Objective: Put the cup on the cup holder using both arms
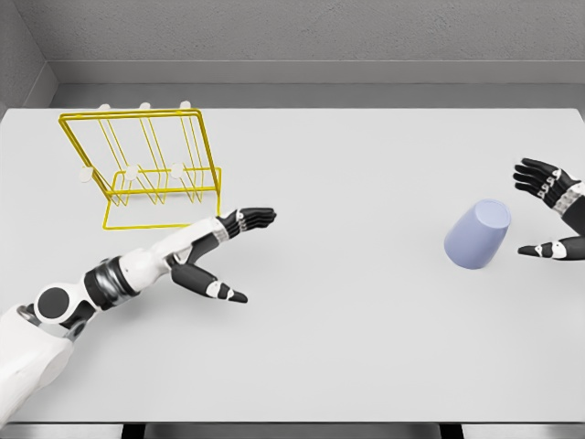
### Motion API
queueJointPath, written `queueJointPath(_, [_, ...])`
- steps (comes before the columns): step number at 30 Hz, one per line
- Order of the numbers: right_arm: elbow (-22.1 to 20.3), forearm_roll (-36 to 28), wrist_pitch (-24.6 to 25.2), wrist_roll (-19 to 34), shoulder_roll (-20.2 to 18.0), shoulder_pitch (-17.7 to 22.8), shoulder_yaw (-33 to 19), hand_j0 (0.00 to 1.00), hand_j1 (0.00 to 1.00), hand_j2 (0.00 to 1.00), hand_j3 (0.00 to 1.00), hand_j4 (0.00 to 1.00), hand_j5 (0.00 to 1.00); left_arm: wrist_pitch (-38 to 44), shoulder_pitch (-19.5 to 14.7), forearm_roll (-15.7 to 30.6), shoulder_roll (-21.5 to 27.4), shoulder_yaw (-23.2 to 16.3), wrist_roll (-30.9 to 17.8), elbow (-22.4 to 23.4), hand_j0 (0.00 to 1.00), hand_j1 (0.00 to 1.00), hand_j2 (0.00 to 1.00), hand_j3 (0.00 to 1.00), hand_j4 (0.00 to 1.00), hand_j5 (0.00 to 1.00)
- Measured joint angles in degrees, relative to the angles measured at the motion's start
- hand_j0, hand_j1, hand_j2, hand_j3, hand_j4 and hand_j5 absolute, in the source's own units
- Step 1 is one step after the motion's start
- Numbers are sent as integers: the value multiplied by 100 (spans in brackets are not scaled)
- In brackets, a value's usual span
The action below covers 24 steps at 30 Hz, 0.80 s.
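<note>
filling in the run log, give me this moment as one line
cup on table, ungrasped | right hand open beside cup, apart | left hand open mid-table | cup holder empty, far left

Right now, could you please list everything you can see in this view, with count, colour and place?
cup: one, pale lavender blue, on the table at the right, upside down
cup holder: one, yellow wire rack with white-tipped pegs, far left of the table
table: one, light grey, fills the view
left hand: one, black and white, open, just in front of the rack
right hand: one, black and white, open, beside the cup at the right edge, not touching it
</note>
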Motion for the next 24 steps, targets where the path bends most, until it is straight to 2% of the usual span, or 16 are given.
queueJointPath(6, [473,-13,2,0,301,35,-19,100,100,100,100,100,100,41,-9,-17,4,42,0,-177,100,100,100,100,100,100])
queueJointPath(10, [723,-12,3,-1,529,44,-13,100,100,100,100,100,100,176,-18,286,-2,44,0,-236,100,100,100,100,100,100])
queueJointPath(14, [908,2,3,-1,766,35,-10,100,100,100,100,100,100,246,-79,370,-52,39,0,-47,100,100,100,100,100,100])
queueJointPath(20, [986,16,4,-1,935,35,18,100,100,100,100,100,100,546,-97,-77,-242,43,0,231,100,100,100,100,100,100])
queueJointPath(24, [1024,44,3,-1,1013,44,41,100,100,100,100,100,100,613,-97,-164,-281,53,0,277,100,100,100,100,100,100])
